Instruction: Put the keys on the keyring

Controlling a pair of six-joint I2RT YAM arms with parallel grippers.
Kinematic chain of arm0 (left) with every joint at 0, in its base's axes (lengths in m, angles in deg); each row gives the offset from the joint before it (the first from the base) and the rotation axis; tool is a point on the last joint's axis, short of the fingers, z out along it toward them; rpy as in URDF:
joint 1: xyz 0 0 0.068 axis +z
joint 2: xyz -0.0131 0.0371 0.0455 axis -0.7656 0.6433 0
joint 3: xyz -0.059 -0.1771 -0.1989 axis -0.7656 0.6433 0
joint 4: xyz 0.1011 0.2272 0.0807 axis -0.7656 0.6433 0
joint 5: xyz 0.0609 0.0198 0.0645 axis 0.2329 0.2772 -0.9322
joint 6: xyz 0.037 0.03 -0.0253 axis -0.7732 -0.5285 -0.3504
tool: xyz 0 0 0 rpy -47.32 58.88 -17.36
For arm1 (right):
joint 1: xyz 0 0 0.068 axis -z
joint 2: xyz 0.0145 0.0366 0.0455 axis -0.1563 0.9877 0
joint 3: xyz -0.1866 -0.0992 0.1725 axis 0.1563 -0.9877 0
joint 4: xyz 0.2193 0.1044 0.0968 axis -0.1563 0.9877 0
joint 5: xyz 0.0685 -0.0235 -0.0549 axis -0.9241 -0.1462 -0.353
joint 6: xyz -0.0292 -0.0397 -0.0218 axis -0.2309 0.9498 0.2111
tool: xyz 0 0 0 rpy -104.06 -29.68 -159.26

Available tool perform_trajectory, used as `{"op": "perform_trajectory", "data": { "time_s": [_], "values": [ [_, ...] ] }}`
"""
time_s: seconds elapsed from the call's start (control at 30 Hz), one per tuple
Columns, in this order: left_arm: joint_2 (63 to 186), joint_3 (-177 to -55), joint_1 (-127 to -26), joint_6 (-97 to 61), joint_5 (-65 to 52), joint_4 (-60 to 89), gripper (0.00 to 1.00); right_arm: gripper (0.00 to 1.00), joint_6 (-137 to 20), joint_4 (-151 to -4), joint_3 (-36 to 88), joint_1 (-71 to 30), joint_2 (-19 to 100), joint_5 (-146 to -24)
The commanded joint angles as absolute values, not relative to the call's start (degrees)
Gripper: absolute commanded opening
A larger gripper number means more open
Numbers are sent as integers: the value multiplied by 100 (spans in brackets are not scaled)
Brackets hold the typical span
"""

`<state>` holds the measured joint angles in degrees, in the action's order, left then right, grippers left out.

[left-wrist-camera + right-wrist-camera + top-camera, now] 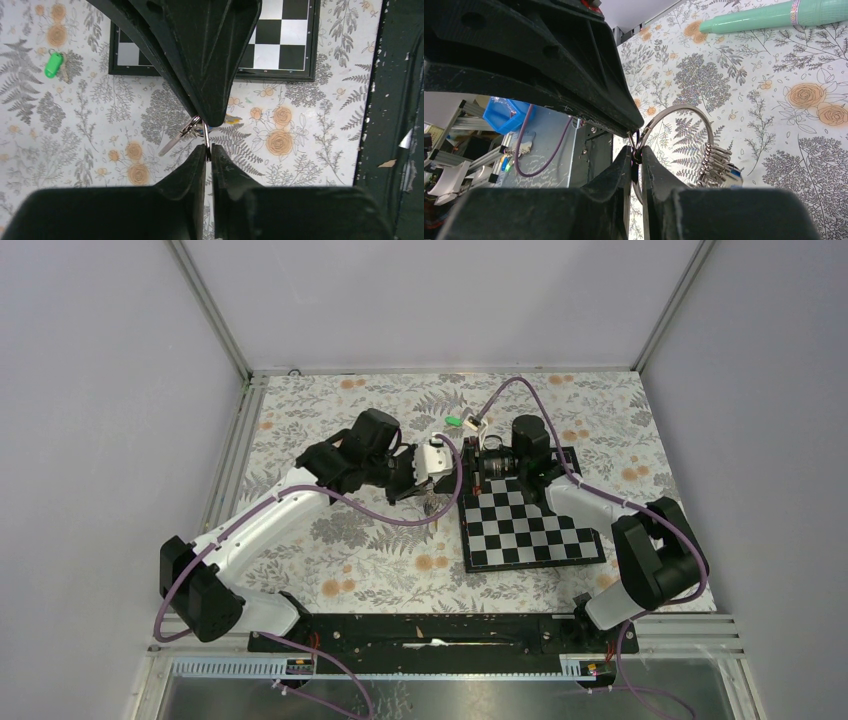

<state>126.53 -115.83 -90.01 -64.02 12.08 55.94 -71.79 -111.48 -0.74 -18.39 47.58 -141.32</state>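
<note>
Left hand (207,146) and right hand (636,150) both pinch the keyring (714,160) (green key (52,65) lies apart).

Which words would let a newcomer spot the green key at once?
Start at the chessboard on the floral cloth. Just beyond its far left corner the green key lies alone on the cloth. Its bright green plastic head sets it apart from the silvery keyring nearby.

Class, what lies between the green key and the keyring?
Left wrist view: only bare floral cloth between the green key and the keyring.
</note>
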Motion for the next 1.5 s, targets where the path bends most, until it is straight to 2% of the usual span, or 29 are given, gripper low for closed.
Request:
{"op": "perform_trajectory", "data": {
  "time_s": [0.0, 0.13, 0.23, 0.53, 0.77, 1.13, 1.3, 1.47],
  "values": [
    [12430, -11574, -9015, -6556, 1175, 5288, 15, 0, -7603, -11946, -155, -1766, 4635, -14083],
    [12268, -11315, -8989, -6881, 1229, 5080, 37, 0, -8139, -12493, -274, -1675, 4560, -14010],
    [12048, -10980, -8871, -6970, 1373, 4612, 47, 0, -8267, -12615, -318, -1660, 4518, -13981],
    [11970, -10463, -8392, -6673, 2021, 3726, 52, 0, -8638, -13095, -547, -1528, 4500, -13912],
    [12022, -10030, -8380, -6488, 2595, 3047, 51, 0, -8697, -13175, -570, -1526, 4552, -13919],
    [12070, -9981, -8366, -5982, 2886, 2652, 43, 0, -8661, -13157, -592, -1518, 4585, -13901],
    [12114, -9982, -8371, -5971, 2959, 2642, 33, 0, -8660, -13150, -588, -1514, 4593, -13897],
    [12149, -9989, -8366, -5960, 2997, 2634, 17, 0, -8639, -13131, -592, -1518, 4609, -13892]
  ]
}}
